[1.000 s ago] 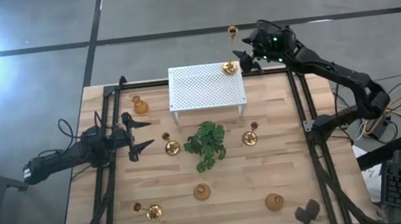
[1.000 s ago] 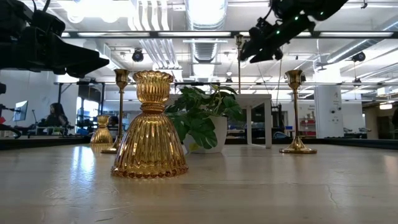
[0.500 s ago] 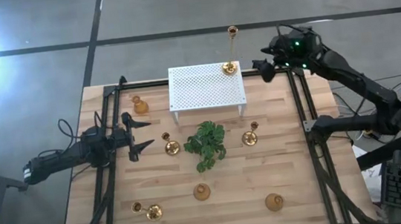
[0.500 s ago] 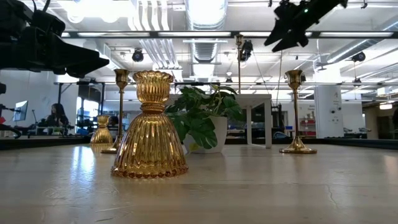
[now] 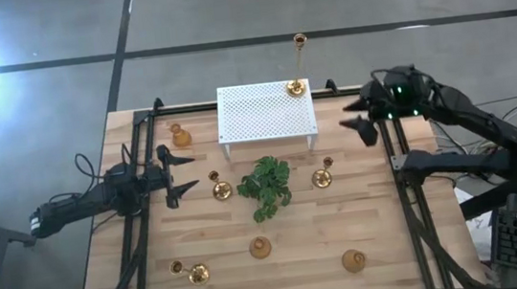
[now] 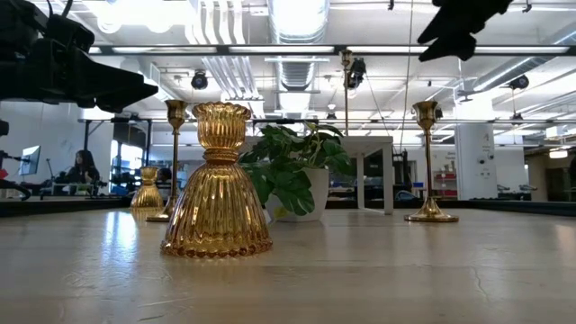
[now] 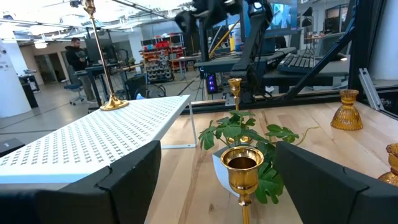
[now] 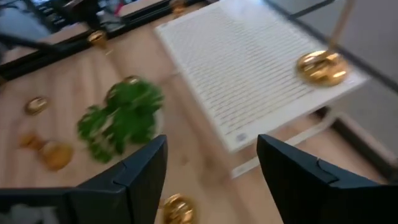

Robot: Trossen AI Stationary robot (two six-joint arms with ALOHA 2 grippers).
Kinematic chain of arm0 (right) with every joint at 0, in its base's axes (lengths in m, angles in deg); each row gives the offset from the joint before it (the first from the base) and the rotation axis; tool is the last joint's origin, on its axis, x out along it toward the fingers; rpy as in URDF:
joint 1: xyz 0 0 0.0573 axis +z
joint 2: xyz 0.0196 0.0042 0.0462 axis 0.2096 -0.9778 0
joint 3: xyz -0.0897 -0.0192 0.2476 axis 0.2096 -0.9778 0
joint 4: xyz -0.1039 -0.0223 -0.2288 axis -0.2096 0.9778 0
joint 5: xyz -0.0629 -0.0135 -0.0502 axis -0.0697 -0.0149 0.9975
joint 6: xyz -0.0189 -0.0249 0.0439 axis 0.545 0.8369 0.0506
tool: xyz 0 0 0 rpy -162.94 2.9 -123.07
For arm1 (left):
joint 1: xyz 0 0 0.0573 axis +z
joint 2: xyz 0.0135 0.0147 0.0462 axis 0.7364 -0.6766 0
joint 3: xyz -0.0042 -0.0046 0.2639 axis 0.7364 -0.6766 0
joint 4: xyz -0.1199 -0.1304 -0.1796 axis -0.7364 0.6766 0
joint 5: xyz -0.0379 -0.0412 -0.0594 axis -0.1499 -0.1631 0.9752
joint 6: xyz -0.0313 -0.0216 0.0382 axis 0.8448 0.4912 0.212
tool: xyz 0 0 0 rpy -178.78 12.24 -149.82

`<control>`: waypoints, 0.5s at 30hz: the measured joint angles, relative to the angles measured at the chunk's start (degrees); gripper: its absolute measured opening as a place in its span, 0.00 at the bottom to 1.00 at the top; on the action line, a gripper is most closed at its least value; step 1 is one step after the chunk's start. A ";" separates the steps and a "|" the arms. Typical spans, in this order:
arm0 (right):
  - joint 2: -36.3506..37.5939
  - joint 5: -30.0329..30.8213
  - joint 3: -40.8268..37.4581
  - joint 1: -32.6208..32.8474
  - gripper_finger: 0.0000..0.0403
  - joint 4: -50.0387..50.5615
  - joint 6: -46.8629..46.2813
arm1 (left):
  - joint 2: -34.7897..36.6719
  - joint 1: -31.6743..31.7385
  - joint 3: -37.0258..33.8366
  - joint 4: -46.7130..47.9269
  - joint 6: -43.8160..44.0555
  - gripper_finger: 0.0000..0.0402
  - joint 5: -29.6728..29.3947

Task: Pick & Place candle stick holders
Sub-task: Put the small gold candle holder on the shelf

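One tall holder stands on the stand; both end effectors are empty.

We see the tall candle stick holder upright on the white stand, probably its target. The right end effector hovers beside the stand, fingers apart, holding nothing. The left end effector waits open near a shorter holder. The plant hides part of the table behind it.

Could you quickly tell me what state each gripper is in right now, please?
Left gripper: open, empty, well above the table's left side, facing a gold candle stick holder.
Right gripper: open, empty, above the table's right edge.
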 joint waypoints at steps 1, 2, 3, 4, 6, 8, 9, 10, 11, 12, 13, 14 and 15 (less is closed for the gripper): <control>1.04 0.02 -1.15 1.53 0.59 0.02 -1.13 | -0.01 -0.02 0.00 -0.01 -0.02 0.79 -0.01; 2.13 0.04 -2.45 2.95 0.58 0.13 -2.25 | 0.00 0.00 0.00 -0.02 0.00 0.79 -0.01; 3.21 0.05 -3.86 4.35 0.58 0.14 -3.49 | 0.00 -0.02 0.00 -0.02 -0.02 0.79 0.01; 4.26 0.12 -5.30 5.78 0.57 0.21 -4.75 | -0.01 0.00 0.00 -0.01 -0.01 0.79 -0.01; 6.37 0.51 -8.50 8.42 0.56 0.22 -7.31 | 0.00 -0.01 0.00 -0.01 -0.01 0.79 -0.01; 8.50 0.61 -11.68 10.87 0.56 0.14 -9.75 | -0.02 -0.01 0.00 -0.01 -0.01 0.79 -0.01; 9.59 0.84 -13.52 12.06 0.56 -0.35 -11.16 | -0.01 -0.01 0.00 -0.01 -0.01 0.79 0.00; 10.61 1.01 -15.25 13.22 0.56 -0.92 -12.51 | -0.02 0.00 0.00 -0.02 -0.02 0.79 0.00; 11.56 1.69 -16.91 14.40 0.56 -1.57 -13.69 | -0.02 0.00 0.00 -0.02 0.00 0.79 0.01; 12.47 2.71 -18.64 15.53 0.56 -2.65 -14.74 | 0.00 0.00 0.00 0.00 -0.02 0.79 0.01; 13.22 3.90 -20.24 16.67 0.56 -3.58 -15.82 | -0.01 0.00 0.00 0.00 -0.01 0.79 0.00; 13.95 5.06 -21.86 17.76 0.56 -4.52 -16.78 | -0.02 0.00 0.00 -0.02 -0.02 0.79 -0.01; 14.62 6.15 -23.41 18.77 0.56 -5.41 -17.40 | 0.00 -0.01 0.00 -0.01 0.00 0.79 0.00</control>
